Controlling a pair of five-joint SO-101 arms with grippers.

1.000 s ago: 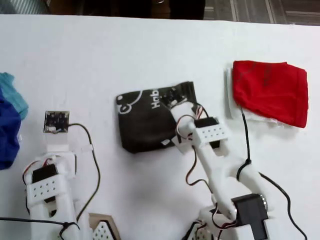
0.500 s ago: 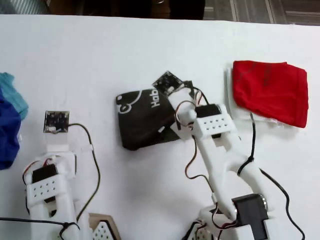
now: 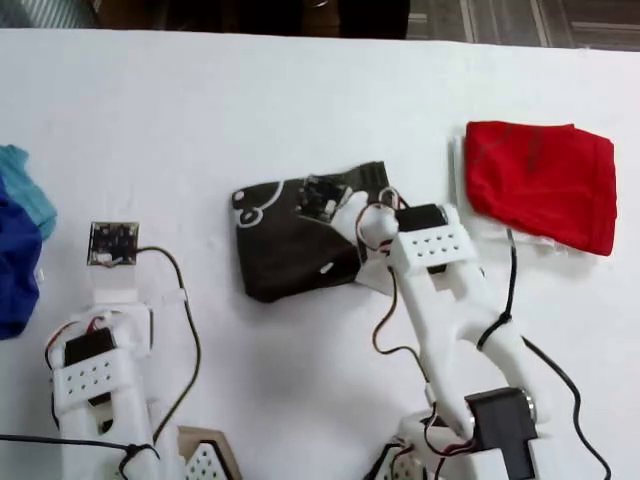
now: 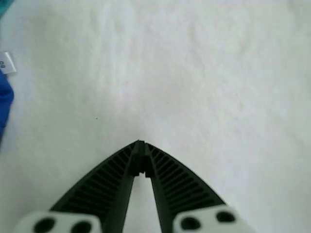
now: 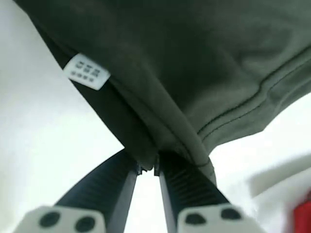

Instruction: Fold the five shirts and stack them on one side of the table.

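Note:
A folded black shirt [image 3: 285,240] with white print lies at the table's middle. My right gripper [image 5: 147,167] is at its right edge, shut on the hem of the black shirt [image 5: 184,73], whose white label [image 5: 86,71] shows nearby. In the high view the right arm [image 3: 430,260] stands over that edge. A folded red shirt [image 3: 540,180] lies at the right on a white shirt [image 3: 461,215]. A blue shirt [image 3: 15,260] and a teal shirt [image 3: 25,190] are bunched at the left edge. My left gripper [image 4: 141,148] is shut over bare table.
The white table [image 3: 200,110] is bare along the back and between the black shirt and the left pile. The left arm [image 3: 95,360] stands at the front left with its cable looping beside it. A blue shirt edge [image 4: 4,104] shows by the left gripper.
The right wrist has swung right and dipped down again over the black shirt's right edge, and the shirt's near right corner has shifted a little. The left arm has not moved.

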